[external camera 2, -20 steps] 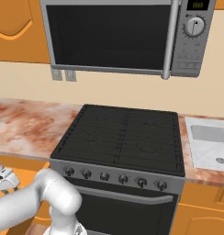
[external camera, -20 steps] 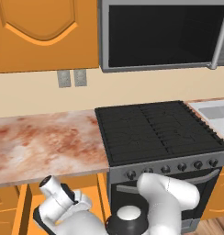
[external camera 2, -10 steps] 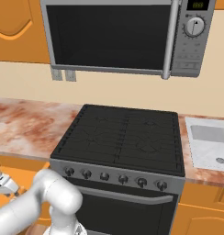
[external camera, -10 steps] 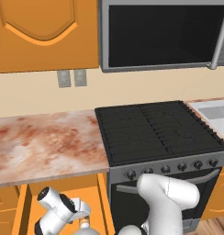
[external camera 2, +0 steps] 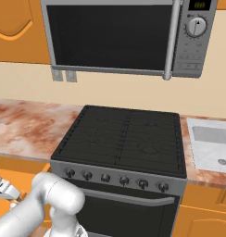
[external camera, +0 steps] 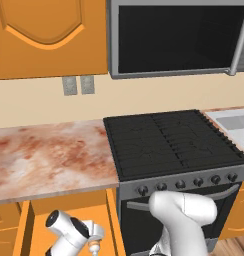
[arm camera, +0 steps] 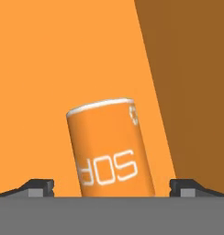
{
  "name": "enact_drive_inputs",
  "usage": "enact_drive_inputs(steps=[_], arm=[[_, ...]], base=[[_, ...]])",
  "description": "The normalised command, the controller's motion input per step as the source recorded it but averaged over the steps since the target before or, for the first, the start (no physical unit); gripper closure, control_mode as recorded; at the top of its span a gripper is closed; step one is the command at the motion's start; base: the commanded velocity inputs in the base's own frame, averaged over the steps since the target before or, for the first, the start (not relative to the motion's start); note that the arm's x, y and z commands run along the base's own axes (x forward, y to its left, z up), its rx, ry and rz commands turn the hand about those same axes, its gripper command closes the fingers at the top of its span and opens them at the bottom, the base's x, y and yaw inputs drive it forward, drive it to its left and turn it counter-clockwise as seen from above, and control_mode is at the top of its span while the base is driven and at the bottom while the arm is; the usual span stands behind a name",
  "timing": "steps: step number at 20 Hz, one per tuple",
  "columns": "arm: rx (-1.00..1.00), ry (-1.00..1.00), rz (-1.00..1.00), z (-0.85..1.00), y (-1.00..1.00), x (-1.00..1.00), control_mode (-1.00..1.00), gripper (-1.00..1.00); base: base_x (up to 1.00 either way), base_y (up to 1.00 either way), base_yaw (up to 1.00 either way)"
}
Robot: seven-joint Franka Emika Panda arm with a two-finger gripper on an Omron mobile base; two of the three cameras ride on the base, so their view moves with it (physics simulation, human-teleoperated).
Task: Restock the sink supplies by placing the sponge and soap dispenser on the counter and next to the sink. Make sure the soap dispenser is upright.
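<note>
Below the marbled surface (external camera: 49, 155), left of the stove (external camera: 171, 145), the arm reaches down into an open orange cabinet or drawer space — the wrist shows low in the left base view. In the hand view the pincer (arm camera: 111, 186) stands wide open, its two dark fingertips (arm camera: 38, 187) set far apart at either side. Between them sits the soap dispenser (arm camera: 111, 151) — an orange body with white lettering that reads inverted, a pale rim at its far end. It leans slightly in this view; whether the tips touch it I cannot tell. Orange panels lie behind it, the one on the view's right darker. The sink (external camera 2: 212, 146) sits well apart, at the far right of the surface, beyond the stove.
</note>
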Motion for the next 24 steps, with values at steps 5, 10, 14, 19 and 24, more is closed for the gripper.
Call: enact_drive_inputs(steps=[5, 10, 14, 19, 24], arm=[[0.03, -0.01, 0.04, 0.00, -0.33, 0.00, -1.00, -1.00], [0.02, 0.00, 0.06, -0.03, -0.27, 0.00, -1.00, -1.00], [0.01, 0.00, 0.05, -0.33, -0.08, 0.00, -1.00, -1.00], [0.04, -0.05, 0.07, -0.53, 0.00, -0.01, -1.00, 1.00], [0.07, -0.06, 0.07, -0.34, -0.07, -0.01, -1.00, 1.00]], base=[[0.00, 0.00, 0.00], [0.00, 0.00, 0.00], [0.00, 0.00, 0.00], [0.00, 0.00, 0.00], [0.00, 0.00, 0.00]])
